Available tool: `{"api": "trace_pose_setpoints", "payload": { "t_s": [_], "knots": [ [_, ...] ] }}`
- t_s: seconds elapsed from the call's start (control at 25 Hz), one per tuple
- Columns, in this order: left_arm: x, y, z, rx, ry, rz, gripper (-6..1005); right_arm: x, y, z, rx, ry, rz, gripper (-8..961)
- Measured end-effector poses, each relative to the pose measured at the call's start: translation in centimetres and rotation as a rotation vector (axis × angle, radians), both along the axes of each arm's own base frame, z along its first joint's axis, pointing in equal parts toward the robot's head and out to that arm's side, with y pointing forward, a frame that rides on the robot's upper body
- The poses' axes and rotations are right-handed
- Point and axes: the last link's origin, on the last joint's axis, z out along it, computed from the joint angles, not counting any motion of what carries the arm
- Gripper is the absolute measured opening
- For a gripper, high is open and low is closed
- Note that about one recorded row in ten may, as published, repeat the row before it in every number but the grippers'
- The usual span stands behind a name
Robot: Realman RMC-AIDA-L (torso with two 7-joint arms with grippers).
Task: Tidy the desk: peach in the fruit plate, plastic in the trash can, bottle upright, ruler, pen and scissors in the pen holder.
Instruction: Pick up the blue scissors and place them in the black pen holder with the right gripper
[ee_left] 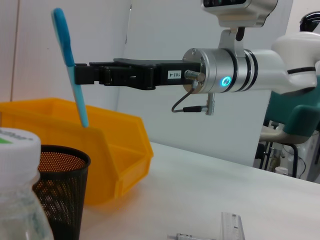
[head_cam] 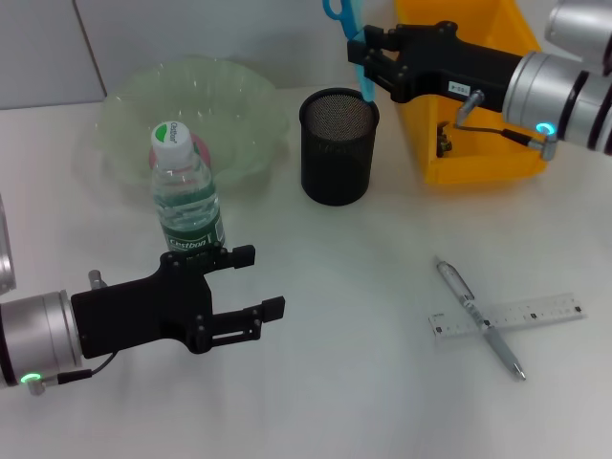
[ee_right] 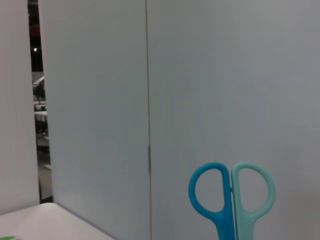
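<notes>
1. scissors (head_cam: pixel 356 48) held blade-down over the pen holder (head_cam: pixel 337 145), tip still above the rim near its far side; handles up, loops visible in right wrist view
2. scissors stiff, light, thin; smooth plastic-and-metal shank could slip or swing in a pinch grip. Hold is mid-shank just below the handles, good for a vertical drop into the mesh cup
3. right gripper (head_cam: pixel 368 53) clamped on the scissors, fingers closed tight on the shank, arm reaching in from the right edge of the worktop (head_cam: pixel 382 382) over the yellow bin (head_cam: pixel 478 158)
4. pen holder black mesh, upright, near far-middle of worktop, just beside the yellow bin; light, could tip if the blade catches the rim
5. left gripper (head_cam: pixel 251 287) fingers spread, holding nothing, just in front of the bottle (head_cam: pixel 184 191) near the left edge; not touching it as far as can be told
6. bottle already upright, clear plastic, part full, cap on; stands against the front of the fruit plate (head_cam: pixel 220 105)
7. pen (head_cam: pixel 478 316) and ruler (head_cam: pixel 516 316) crossed, pen on top, flat on worktop toward the near-right; both thin, low, hard to pinch off the surface, edges the place to take them
8. peach and plastic not clearly seen
</notes>
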Motion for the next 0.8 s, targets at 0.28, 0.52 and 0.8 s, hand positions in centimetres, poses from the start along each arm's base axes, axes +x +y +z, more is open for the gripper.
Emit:
{"api": "trace_pose_setpoints", "payload": {
  "t_s": [0.28,0.52,0.8],
  "knots": [
    [0.0,0.0,0.0,-0.003,-0.006,0.011,793,0.5,-0.2,-1.0,0.064,0.021,0.016,240],
    [0.1,0.1,0.1,-0.005,-0.015,0.023,793,0.8,0.0,-2.1,0.068,-0.019,0.012,241],
    [0.3,0.4,0.3,-0.005,-0.017,0.023,793,1.1,0.2,-3.2,0.112,-0.025,-0.008,243]
  ]
}}
